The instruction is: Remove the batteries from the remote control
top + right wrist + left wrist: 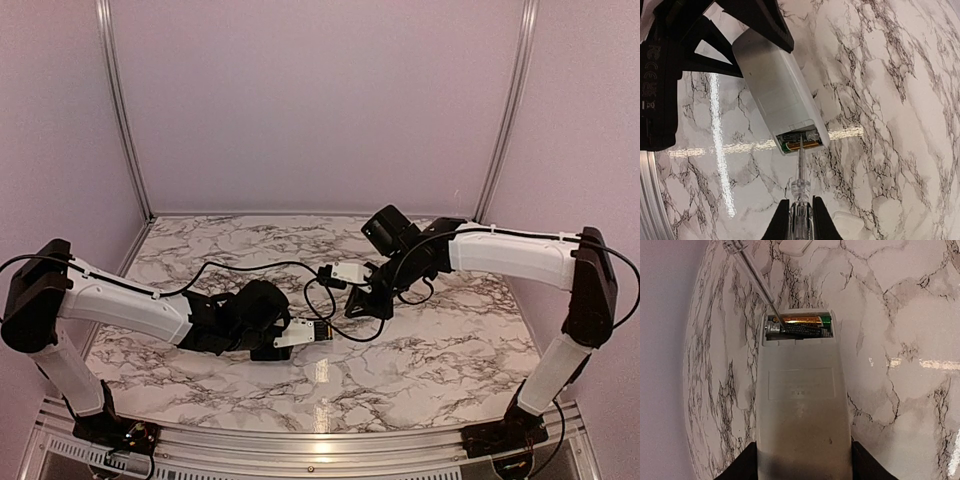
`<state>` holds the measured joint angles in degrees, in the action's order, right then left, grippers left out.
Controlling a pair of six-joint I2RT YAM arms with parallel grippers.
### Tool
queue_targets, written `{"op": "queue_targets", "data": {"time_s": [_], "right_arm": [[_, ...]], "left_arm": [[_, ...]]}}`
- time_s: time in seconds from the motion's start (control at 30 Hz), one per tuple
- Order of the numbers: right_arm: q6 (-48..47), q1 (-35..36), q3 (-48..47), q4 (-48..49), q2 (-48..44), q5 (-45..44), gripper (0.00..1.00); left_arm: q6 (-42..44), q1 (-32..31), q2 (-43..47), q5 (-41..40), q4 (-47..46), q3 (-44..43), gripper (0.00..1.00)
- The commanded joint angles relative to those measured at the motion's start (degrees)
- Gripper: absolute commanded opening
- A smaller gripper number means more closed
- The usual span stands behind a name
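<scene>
The white remote control [802, 405] is held off the marble table by my left gripper [804, 465], which is shut on its lower end. Its open compartment faces up, with two batteries [800, 326] inside, one dark and one gold-coloured. My right gripper [801, 220] is shut on a clear-handled screwdriver [801, 185]. The screwdriver's tip rests on the batteries [799, 141] in the remote [772, 90]. In the top view the left gripper [283, 340] holds the remote [300, 336] at table centre, with the right gripper [362, 305] just to its right.
The small white cover piece [348, 272] lies on the table to the right of the remote; it also shows in the left wrist view [795, 246] and the right wrist view [847, 225]. Black cables [325, 300] loop over the table between the arms. Walls enclose the left, back and right.
</scene>
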<state>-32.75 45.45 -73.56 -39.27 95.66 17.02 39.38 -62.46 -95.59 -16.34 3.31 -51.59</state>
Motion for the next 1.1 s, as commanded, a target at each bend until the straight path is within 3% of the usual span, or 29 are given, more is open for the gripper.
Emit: {"op": "queue_targets", "data": {"time_s": [0.0, 1.07], "right_arm": [[1.2, -0.4, -3.2, 0.2, 1.8, -0.9, 0.0], [7.4, -2.1, -1.0, 4.4, -0.9, 0.7, 0.0]], "left_arm": [[-1.3, 0.2, 0.7, 1.0, 0.1, -1.9, 0.38], [-1.1, 0.2, -0.6, -0.1, 1.2, -3.2, 0.38]]}}
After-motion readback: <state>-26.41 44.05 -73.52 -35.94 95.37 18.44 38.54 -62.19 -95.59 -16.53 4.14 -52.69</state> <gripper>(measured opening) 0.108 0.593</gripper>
